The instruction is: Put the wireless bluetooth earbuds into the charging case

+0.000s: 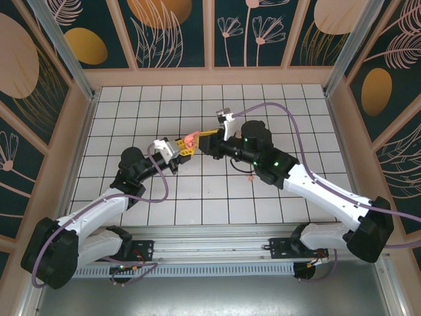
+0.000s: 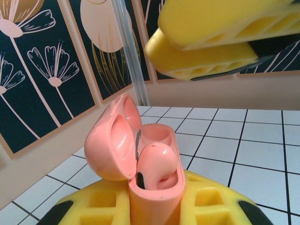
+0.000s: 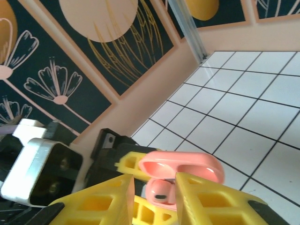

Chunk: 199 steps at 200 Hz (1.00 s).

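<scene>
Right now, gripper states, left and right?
Left gripper: shut on the pink charging case.
Right gripper: open a little, holding nothing, just above the case.

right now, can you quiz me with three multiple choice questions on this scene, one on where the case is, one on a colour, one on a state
1. Where is the case?
A) lying flat on the tiles
B) held in the left gripper
C) leaning against the back wall

2. What colour is the earbud sitting in it?
A) pink
B) blue
C) green

3. How is the lid?
A) shut
B) taken right off
C) swung open

Answers:
1 B, the yellow fingers clamp its base on both sides.
2 A, it matches the pink case around it.
3 C, the lid stands tipped back on its hinge, showing the inside.
</scene>
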Each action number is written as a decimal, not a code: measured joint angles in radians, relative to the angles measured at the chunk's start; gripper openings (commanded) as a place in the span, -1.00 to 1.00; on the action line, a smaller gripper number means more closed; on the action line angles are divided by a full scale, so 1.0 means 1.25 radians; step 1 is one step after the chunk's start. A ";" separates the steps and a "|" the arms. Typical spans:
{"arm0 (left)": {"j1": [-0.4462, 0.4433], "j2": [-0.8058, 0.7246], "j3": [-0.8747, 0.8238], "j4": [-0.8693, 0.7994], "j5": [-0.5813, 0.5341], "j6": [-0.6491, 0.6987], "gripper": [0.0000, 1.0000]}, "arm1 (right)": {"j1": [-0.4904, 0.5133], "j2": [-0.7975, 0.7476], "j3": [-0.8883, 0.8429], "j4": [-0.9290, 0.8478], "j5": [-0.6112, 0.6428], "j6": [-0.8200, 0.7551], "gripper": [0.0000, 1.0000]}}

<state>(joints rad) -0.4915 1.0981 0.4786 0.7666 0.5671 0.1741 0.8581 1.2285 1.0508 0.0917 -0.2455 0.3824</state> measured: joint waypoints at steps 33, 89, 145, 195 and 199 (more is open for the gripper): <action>0.000 0.000 0.000 0.000 0.000 -0.002 -0.72 | 0.000 0.045 0.040 -0.016 -0.042 0.000 -0.54; 0.000 0.000 0.000 -0.001 0.000 -0.003 -0.72 | 0.000 0.090 0.048 -0.036 -0.058 -0.002 -0.75; 0.000 0.000 0.000 -0.007 -0.001 -0.003 -0.72 | 0.000 0.103 0.057 -0.042 -0.056 -0.002 -0.84; 0.000 0.000 -0.002 -0.021 -0.001 -0.002 -0.72 | 0.000 0.107 0.065 -0.070 -0.052 -0.008 -0.69; 0.000 0.000 -0.002 -0.021 -0.001 -0.003 -0.72 | 0.000 0.107 0.066 -0.073 -0.050 -0.009 -0.68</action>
<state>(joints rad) -0.4919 1.0985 0.4763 0.7399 0.5655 0.1707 0.8581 1.3624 1.1332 0.0006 -0.3084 0.3714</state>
